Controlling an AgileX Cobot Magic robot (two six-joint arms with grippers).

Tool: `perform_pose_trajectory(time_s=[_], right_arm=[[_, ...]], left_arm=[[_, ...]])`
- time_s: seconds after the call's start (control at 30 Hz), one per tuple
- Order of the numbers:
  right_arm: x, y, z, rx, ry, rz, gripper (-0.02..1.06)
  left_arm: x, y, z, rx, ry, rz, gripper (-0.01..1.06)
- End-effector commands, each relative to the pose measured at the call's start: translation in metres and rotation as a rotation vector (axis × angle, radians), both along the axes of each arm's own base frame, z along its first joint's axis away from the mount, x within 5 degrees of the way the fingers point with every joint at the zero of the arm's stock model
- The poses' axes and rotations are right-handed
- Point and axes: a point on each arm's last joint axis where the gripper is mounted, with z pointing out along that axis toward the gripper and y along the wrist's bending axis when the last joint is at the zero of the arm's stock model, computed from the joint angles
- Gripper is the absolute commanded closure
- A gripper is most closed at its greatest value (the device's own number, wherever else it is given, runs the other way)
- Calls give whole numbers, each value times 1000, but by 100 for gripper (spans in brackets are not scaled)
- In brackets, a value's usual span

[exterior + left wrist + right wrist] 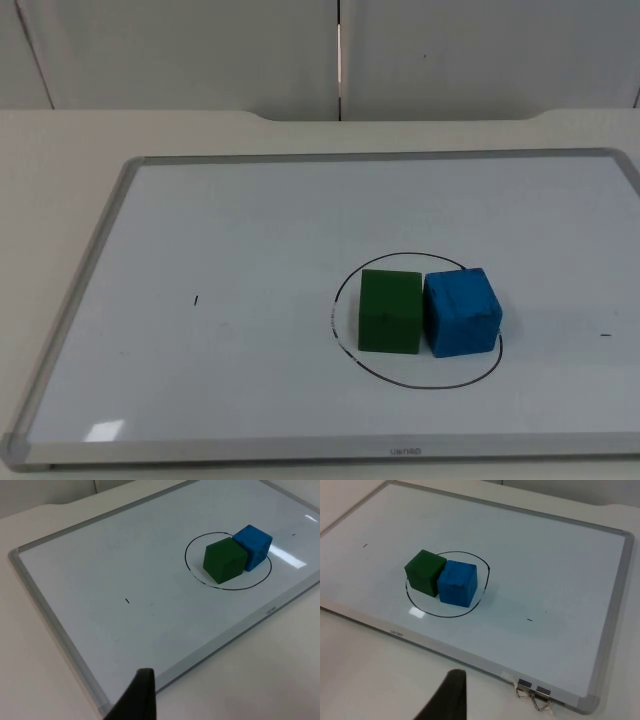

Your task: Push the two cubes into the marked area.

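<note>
A green cube (390, 311) and a blue cube (462, 312) stand side by side, touching, inside a hand-drawn black circle (420, 385) on a whiteboard (250, 220). The blue cube's right side reaches the circle's line. From the left wrist the green cube (225, 560) is nearer than the blue cube (255, 545); my left gripper (137, 695) hangs over the table off the board's edge, far from both. From the right wrist the blue cube (458, 583) is in front of the green cube (424, 572); my right gripper (451, 695) waits off the board's front edge.
The whiteboard has a raised grey frame (80, 300). Two metal binder clips (535, 696) grip its edge near the right gripper. Small black pen marks (196, 300) dot the board. The grey partition wall (200, 50) closes the table at the back.
</note>
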Motion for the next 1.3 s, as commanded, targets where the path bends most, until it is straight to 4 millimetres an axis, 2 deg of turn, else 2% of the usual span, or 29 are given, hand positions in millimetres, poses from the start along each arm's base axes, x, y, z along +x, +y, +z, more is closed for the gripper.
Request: perform_pose_trajectory(time_s=[0.0, 0.43, 0.9, 1.27], right_arm=[[0, 1, 0, 8, -11, 2, -1], [0, 1, 0, 8, -11, -10, -1], [-2, 2, 0, 10, -11, -301, -1], [-3, 2, 0, 10, -11, -335, -1]], left_arm=[[1, 0, 0, -6, -8, 4, 0], [1, 0, 0, -6, -8, 4, 0], [1, 0, 0, -6, -8, 4, 0], [1, 0, 0, -6, -8, 4, 0]])
